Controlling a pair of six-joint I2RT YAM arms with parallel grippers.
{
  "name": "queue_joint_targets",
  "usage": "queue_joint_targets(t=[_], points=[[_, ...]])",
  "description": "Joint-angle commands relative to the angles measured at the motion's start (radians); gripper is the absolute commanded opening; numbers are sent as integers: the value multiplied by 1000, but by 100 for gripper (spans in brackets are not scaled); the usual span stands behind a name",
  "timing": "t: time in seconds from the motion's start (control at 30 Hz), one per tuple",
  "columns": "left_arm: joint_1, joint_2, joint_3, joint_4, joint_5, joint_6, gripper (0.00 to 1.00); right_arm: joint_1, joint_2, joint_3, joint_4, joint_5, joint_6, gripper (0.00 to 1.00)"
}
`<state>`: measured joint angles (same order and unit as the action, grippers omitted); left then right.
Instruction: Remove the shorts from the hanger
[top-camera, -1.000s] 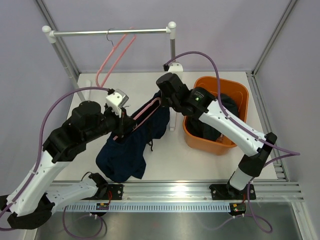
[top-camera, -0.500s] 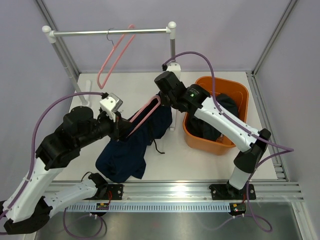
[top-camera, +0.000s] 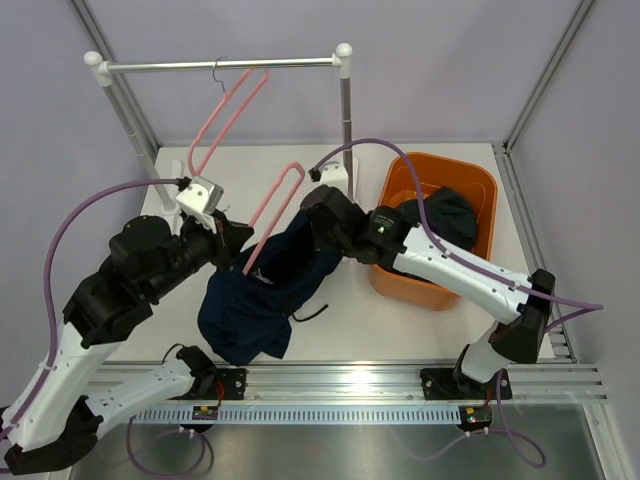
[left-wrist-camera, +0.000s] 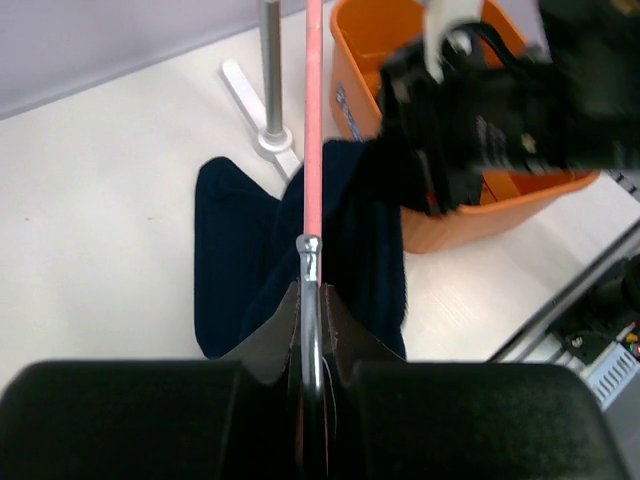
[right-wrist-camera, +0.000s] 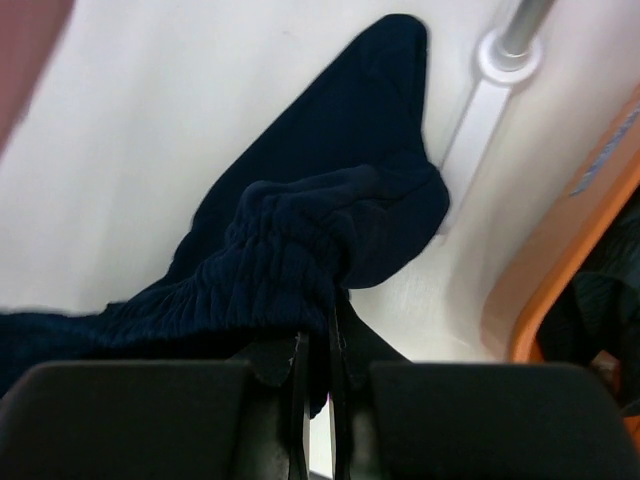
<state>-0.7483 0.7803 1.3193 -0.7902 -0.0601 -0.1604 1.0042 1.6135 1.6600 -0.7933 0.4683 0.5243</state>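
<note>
The left fingers (left-wrist-camera: 312, 310) are clamped tight on the metal neck of the pink hanger (left-wrist-camera: 314, 120), with no gap showing between them. The right fingers (right-wrist-camera: 318, 350) are pinched shut on the gathered waistband of the shorts (right-wrist-camera: 300, 240).

From the top view, the shorts (top-camera: 250, 310) sit between the two arms. The lower part is slumped on the white surface (top-camera: 330, 330), and the upper edge is lifted up by the right fingers (top-camera: 318, 228). The hanger (top-camera: 280, 205) runs diagonally, and its lower end disappears into the dark cloth near the left fingers (top-camera: 240, 255), so I can't tell how much of it is inside the shorts. A drawstring (top-camera: 312, 314) trails out on the right side.

Further back on the right there's the orange basket (top-camera: 482, 182) with the other pair (top-camera: 445, 215) bundled inside. In the left wrist view the right arm is a dark blur across the basket (left-wrist-camera: 365, 40). There's a bluish mark on the basket wall, way too smeared to read.

At the far end there's a clothes rail (top-camera: 280, 64) on white posts, with a second pink hanger (top-camera: 225, 115) hooked on it.
</note>
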Motion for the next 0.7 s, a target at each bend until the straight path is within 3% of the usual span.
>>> queue_joint_targets(t=[0.0,0.33,0.67], points=[[-5,-15,0,155,-125,-51,0,92,-81,0,72,56,37,0],[-5,45,-28,408,-277,-125,0,381,-29,113,36,113,20,0],[-5,181,121,528,-374,-65,0,516,5,153,-18,139,6,0]])
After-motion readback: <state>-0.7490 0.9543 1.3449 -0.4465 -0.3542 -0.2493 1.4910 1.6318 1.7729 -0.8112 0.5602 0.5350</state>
